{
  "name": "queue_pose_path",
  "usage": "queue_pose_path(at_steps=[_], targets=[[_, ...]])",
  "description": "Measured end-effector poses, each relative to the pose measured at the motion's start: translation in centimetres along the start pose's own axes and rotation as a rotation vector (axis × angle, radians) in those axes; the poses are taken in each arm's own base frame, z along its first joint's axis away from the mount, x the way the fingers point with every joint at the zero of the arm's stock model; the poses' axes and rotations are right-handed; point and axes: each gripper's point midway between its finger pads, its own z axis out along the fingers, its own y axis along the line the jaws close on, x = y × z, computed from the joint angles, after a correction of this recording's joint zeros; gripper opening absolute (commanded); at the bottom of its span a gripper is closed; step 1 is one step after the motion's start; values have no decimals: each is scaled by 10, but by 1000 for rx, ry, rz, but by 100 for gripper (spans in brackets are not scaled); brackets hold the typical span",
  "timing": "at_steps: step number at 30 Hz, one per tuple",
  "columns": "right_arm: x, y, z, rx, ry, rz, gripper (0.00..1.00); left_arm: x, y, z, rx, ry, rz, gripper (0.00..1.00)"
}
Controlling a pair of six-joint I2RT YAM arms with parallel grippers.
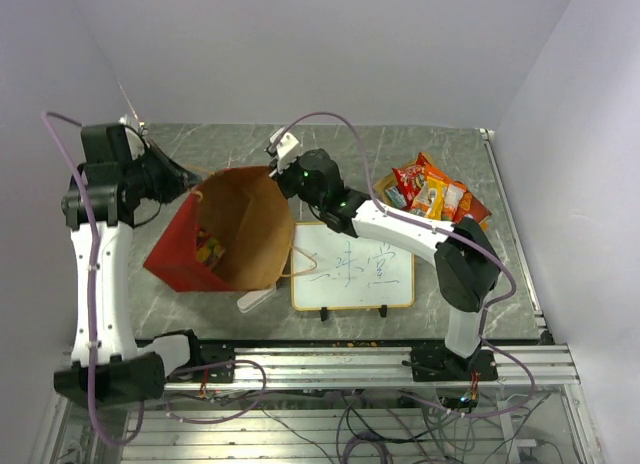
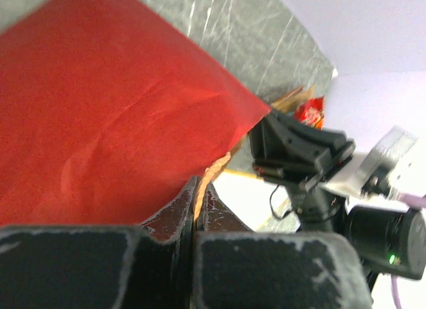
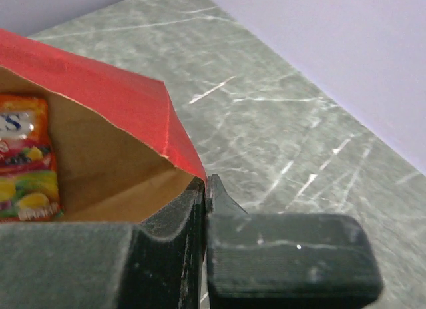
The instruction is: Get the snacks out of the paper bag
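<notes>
The paper bag [image 1: 190,246], red outside and brown inside, is held up with its mouth wide open toward the camera. My left gripper [image 1: 192,187] is shut on the bag's left rim [image 2: 200,186]. My right gripper [image 1: 281,176] is shut on the bag's right rim [image 3: 190,159]. Snack packets [image 1: 209,249] lie at the bottom inside the bag; an orange and yellow one shows in the right wrist view [image 3: 23,162]. A pile of snacks [image 1: 432,194], orange, red and yellow, lies on the table at the back right.
A framed whiteboard [image 1: 352,267] with writing lies flat to the right of the bag, under the right arm. A small white block [image 1: 256,300] sits by the bag's near corner. The table's right edge [image 1: 512,224] runs close past the snack pile.
</notes>
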Motion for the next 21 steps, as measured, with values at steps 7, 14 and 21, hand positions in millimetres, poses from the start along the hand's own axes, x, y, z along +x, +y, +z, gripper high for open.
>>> queue_pose_path(at_steps=[7,14,21], targets=[[-30,-27,-19,181,-90,44,0,-73,-42,31,68,-84,94,7],[-33,14,-54,140,-145,46,0,-73,-42,25,76,-101,211,7],[0,42,-74,64,-98,62,2,-13,-2,-13,2,-58,234,7]])
